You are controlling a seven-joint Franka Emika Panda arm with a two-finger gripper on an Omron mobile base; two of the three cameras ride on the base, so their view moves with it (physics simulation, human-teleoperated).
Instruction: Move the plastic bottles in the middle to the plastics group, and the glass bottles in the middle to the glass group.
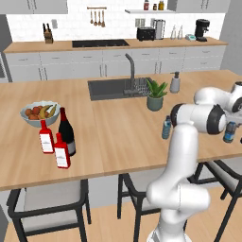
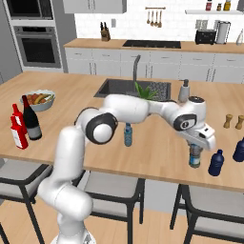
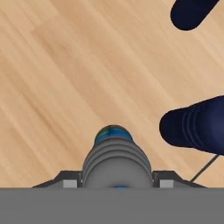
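The claw pinches a clear water bottle low on the right of the right base view, right over the desk. Two dark blue bottles stand just beside it. The hand view shows the bottle's ribbed side between the fingers. The left base view shows another water bottle mid-desk, red bottles by the wine bottle, and a bowl holding fruit.

The wooden island counter carried a sunken sink, a potted plant, a soap dispenser and a fruit bowl. Beside the bowl stood a dark wine bottle and two red bottles. A small water bottle stood mid-counter, with dark blue bottles and two shakers near the right end.
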